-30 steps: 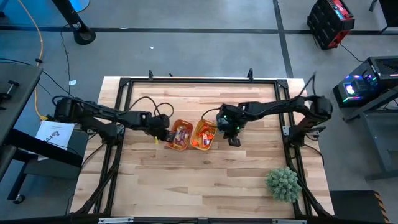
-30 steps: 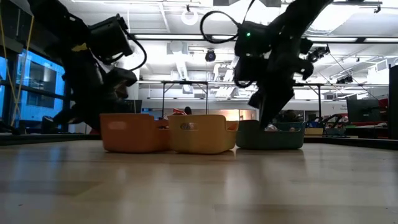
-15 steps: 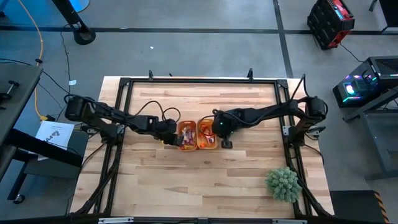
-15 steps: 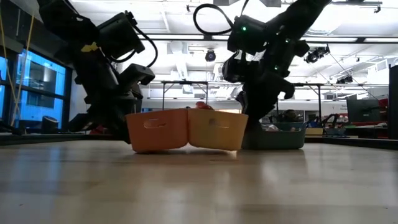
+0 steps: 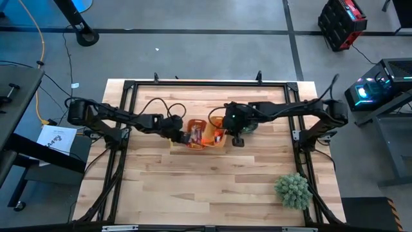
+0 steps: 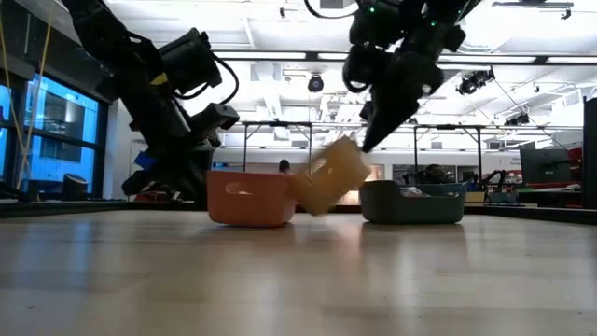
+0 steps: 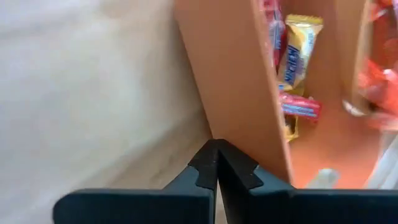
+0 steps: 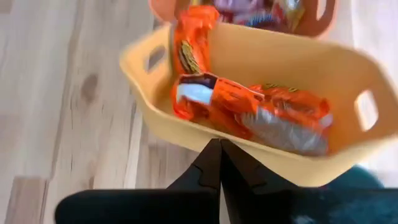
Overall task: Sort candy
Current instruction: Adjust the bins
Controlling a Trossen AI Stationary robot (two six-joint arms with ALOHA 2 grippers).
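An orange bin [image 5: 195, 134] stands flat on the table and holds candy in yellow and red wrappers [image 7: 295, 55]. A yellow-orange bin [image 6: 331, 177] with orange-wrapped candy [image 8: 249, 107] is tipped up against it, its right end raised and its lower corner on the table. A blue-green bin [image 6: 413, 201] stands to its right. My left gripper [image 7: 215, 163] is shut at the orange bin's left wall. My right gripper [image 8: 218, 157] is shut at the yellow-orange bin's right wall. My left gripper presses its shut fingertips against the outer face of the orange bin's left wall [image 7: 231, 106], low down near the table. It comes slanting down from the table's left. The bin stays flat on the table. My right gripper pushes with its shut fingertips against the outer face of the yellow-orange bin's long wall [image 8: 205, 134], below the rim. It comes from the table's right, slanting down. The bin is tilted, its pushed side raised and its other side against the orange bin.
A green spiky plant [image 5: 293, 191] stands at the table's near right corner. The black frame rails [image 5: 122, 116] run along the table's left, far and right sides. Bare wood lies in front of the bins.
My left gripper has gone toward the table's right edge and slid the orange bin that way. My right gripper has pushed the yellow-orange bin against the orange bin and then risen. The yellow-orange bin, flat before, is now tipped up with its right side raised.
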